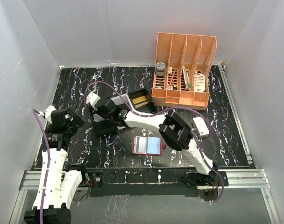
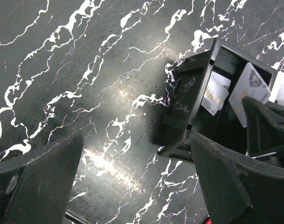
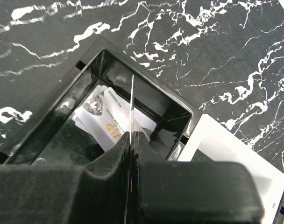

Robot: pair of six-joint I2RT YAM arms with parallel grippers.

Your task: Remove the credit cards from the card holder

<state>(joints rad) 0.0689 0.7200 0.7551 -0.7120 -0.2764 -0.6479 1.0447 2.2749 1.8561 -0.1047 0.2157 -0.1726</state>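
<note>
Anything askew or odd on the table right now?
Only minor: the thin pale plastic cards in the black compartmented tray lie overlapped and skewed, not stacked. The right tool pinches another card edge-up above them.

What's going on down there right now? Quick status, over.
Left gripper open beside black tray. Right gripper shut on a card, edge-on over the tray, other cards inside. Card holder lies open, pale card on it. Nothing blocking.
</note>
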